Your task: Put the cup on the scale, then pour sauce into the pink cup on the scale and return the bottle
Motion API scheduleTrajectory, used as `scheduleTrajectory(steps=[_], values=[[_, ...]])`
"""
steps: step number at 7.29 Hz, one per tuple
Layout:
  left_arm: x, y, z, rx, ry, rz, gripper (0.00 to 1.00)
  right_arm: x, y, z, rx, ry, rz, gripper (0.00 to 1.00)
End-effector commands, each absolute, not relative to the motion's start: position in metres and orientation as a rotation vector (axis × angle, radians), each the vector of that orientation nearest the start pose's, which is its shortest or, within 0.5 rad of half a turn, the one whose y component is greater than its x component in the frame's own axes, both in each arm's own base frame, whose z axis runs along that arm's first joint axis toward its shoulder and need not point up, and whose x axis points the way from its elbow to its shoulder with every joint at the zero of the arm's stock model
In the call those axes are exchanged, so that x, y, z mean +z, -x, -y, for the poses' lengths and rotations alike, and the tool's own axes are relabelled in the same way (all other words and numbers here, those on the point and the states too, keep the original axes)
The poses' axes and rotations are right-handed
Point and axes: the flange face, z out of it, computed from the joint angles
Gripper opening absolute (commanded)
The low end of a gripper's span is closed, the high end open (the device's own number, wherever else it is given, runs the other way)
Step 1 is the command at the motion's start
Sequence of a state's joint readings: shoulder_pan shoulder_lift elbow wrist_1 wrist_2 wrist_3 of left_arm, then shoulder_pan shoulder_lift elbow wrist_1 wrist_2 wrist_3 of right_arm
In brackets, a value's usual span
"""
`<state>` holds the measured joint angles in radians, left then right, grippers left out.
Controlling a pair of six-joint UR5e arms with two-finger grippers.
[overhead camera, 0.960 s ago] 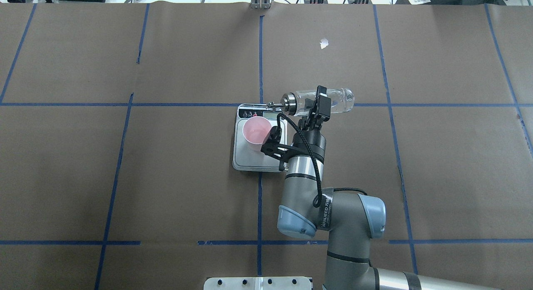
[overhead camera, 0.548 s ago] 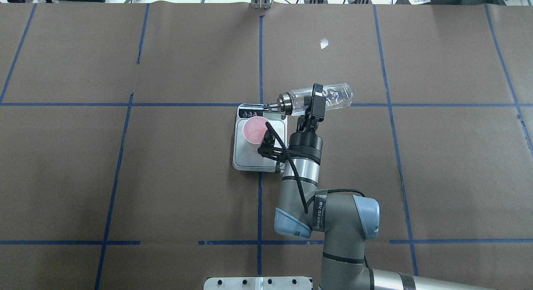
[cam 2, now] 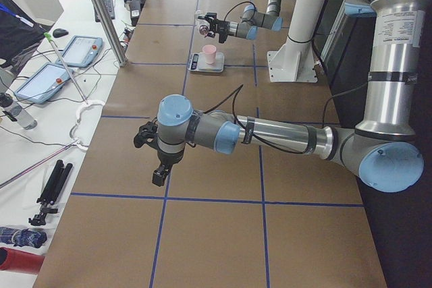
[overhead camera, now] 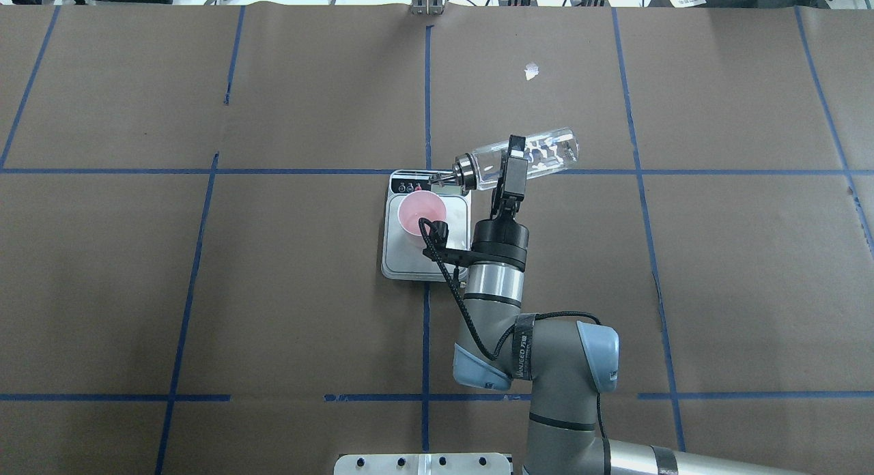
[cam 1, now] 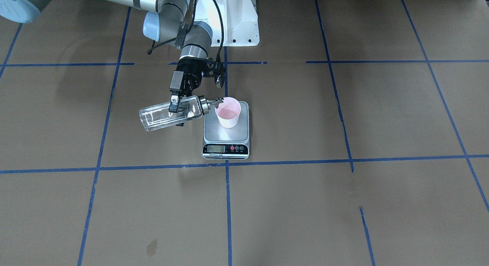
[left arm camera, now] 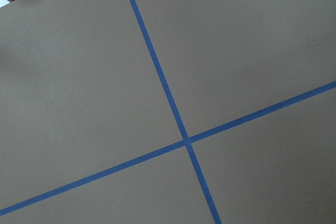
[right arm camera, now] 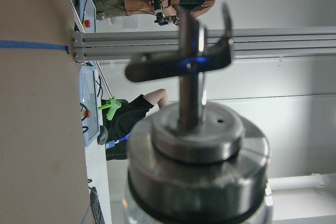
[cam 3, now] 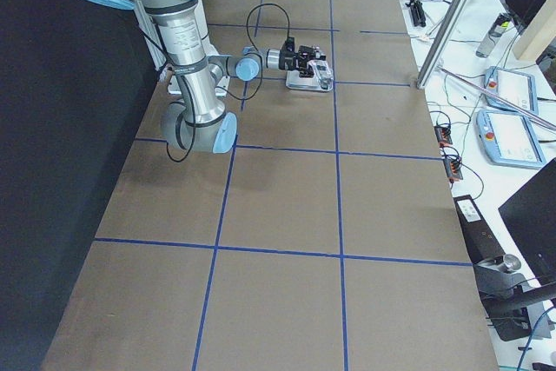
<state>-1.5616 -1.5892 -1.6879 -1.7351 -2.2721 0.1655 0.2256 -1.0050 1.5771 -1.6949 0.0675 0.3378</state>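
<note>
Two arms are at the brown desk (overhead camera: 273, 291), and only one holds a thing. The right tool (overhead camera: 513, 164) is clamped tight on the glass bottle (overhead camera: 546, 151), gripping it around its middle. The bottle is up in the air and lies almost flat on its side. Its silver spout (cam 1: 214, 102) points at the pink cup (cam 1: 228, 112) and its tip is right by the cup's rim. From above, the tip sits over the scale's black strip, so I cannot tell if it is over the cup's mouth. A little clear sauce (cam 1: 189, 114) shines inside the glass.

The cup stands upright on the silver top of the scale (overhead camera: 410, 262), near the middle. The scale lies flat on the desk beside a blue tape line.

The left tool (cam 2: 158, 177) hangs above the desk, well apart from the scale. I cannot tell if its fingers are apart or together. Its camera sees mostly brown desk and two crossing blue lines.
</note>
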Motion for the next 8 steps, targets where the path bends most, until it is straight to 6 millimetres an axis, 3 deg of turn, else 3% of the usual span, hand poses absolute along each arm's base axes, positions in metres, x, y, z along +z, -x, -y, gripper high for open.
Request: scheduleTrajectory(steps=[1, 8], values=[[0.5793, 0.0631, 0.5145, 0.272, -0.338, -0.690, 1.00, 0.2698, 0.5811, 0.3722, -0.485, -1.355, -0.766, 0.00], [0.5813, 0.0629, 0.5145, 0.271, -0.335, -0.692, 1.00, 0.2731, 0.5778, 0.3745, -0.481, -1.359, -0.789, 0.00]])
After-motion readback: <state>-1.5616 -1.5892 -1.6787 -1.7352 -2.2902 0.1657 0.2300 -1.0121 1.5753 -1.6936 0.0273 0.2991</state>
